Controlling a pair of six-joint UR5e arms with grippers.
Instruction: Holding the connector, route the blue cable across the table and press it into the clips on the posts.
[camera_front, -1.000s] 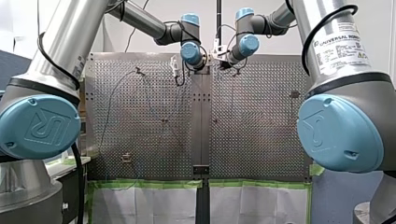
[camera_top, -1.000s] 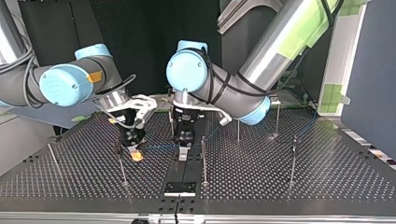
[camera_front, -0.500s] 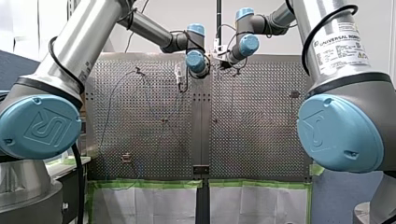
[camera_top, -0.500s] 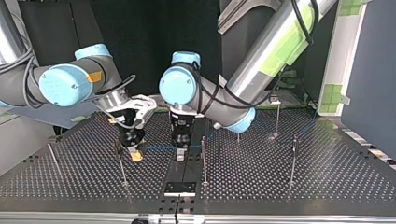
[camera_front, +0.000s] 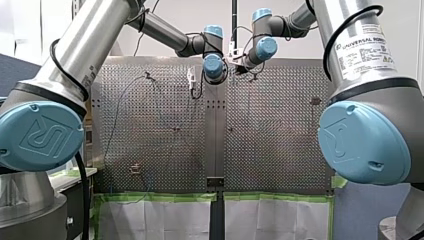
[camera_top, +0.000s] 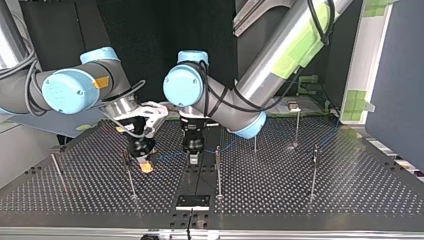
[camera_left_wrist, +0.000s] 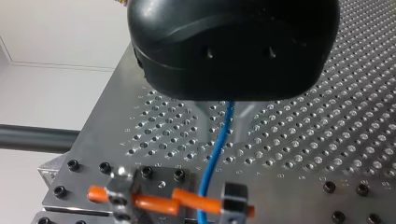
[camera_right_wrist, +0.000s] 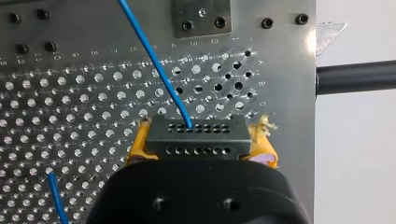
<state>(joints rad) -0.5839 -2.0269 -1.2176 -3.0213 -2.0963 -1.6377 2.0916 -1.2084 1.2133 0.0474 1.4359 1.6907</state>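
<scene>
My left arm (camera_top: 280, 55) has swung toward the left of the top view. Its blue wrist joint (camera_top: 184, 85) now sits lower and further left in the upper middle of the frame. My left gripper (camera_top: 193, 159) has drawn slightly leftward and up the frame. In the front view the arm's wrist has shifted right and down, near the top centre.
</scene>
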